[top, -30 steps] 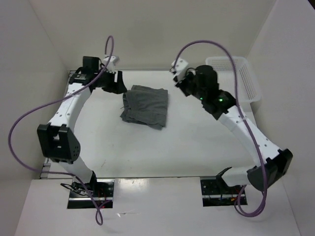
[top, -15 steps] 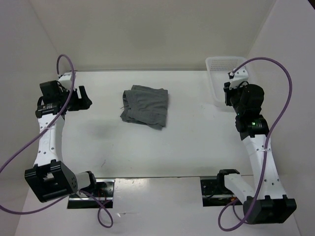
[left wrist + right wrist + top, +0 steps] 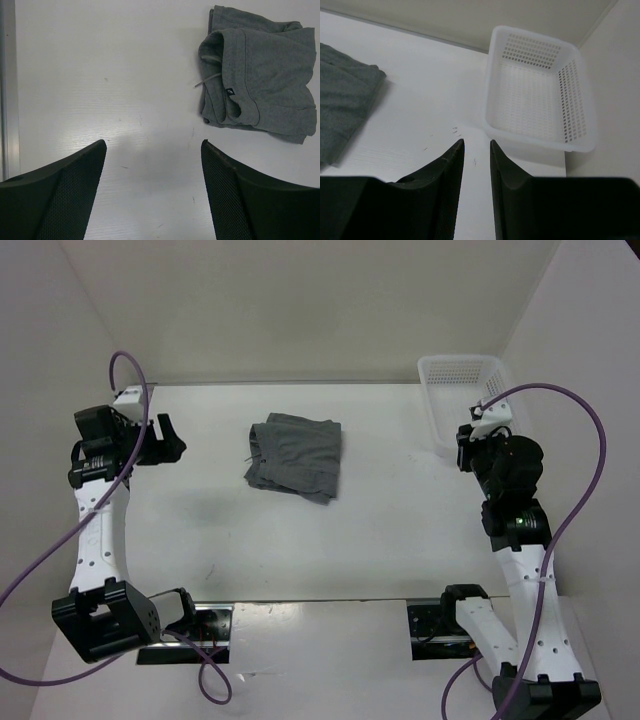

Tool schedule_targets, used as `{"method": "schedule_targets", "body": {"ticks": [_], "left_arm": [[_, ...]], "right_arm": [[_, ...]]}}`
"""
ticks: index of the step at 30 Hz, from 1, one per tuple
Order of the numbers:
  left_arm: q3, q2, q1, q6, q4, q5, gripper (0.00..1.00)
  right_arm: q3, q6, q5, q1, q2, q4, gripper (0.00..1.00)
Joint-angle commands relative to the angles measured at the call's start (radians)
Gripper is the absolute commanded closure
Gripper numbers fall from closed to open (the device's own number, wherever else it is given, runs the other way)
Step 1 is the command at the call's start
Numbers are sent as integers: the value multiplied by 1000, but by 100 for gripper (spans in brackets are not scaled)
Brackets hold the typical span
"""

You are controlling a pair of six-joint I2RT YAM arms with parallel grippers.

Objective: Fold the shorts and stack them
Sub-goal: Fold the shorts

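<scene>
Hovering over the left side of the desk (image 3: pixel 380 530), the left hand (image 3: pixel 168 440) has its fingers spread wide with nothing between them. Well to its right, mid-desk, the shorts (image 3: pixel 295 458) lie as a compact folded bundle, touched by neither hand. Further right, the right hand (image 3: pixel 465 445) hangs near the white basket (image 3: pixel 470 368), its fingers only narrowly parted and empty. Folding looks done, with both hands standing clear. Stacking, if anything is left, would call for a fresh grasp under the bundle's edge, though no pile to receive it is visible.
</scene>
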Motion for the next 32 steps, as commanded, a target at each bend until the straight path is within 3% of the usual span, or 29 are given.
{"method": "schedule_targets", "body": {"ticks": [1, 13, 17, 23, 32], "left_arm": [[-11, -31, 6, 4, 41, 38, 16], [-29, -40, 6, 4, 41, 47, 16], [-40, -40, 6, 4, 72, 56, 3], [-69, -50, 6, 4, 133, -158, 2], [-78, -59, 6, 4, 133, -209, 0]], "right_arm": [[-8, 19, -14, -2, -25, 2, 67], [-26, 19, -42, -11, -25, -7, 66], [-35, 19, -42, -11, -34, -7, 66], [-55, 19, -42, -11, -34, -7, 66], [-74, 19, -51, -11, -34, -7, 62]]}}
